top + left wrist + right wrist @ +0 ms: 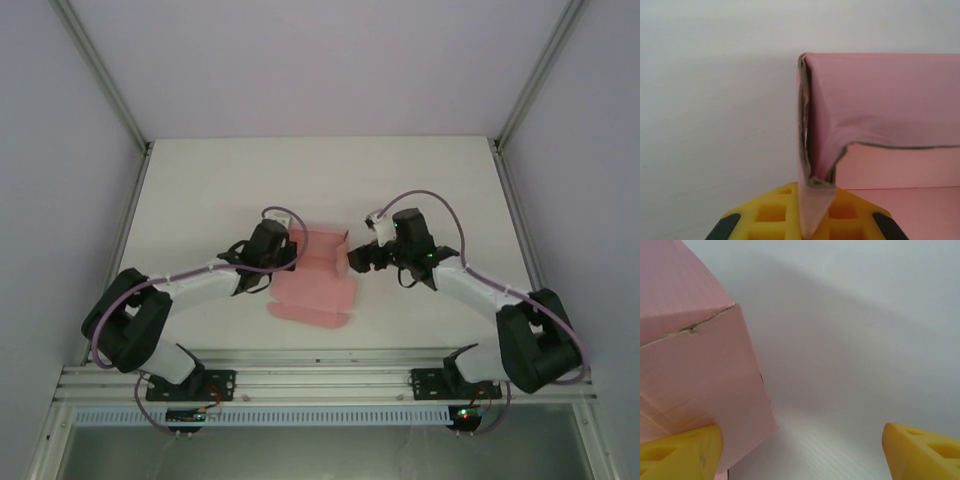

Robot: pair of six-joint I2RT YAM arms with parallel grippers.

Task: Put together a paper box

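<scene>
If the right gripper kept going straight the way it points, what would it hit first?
Likely the pink box, its flap beside one finger; ahead of the open gap, bare table.

paper box (318, 283) on table (200, 190), left gripper (289, 250) at its left edge, right gripper (356, 262) at its right

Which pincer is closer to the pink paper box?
Left. The left pincer pinches a raised wall of the paper box; the right pincer is open beside it.
</scene>
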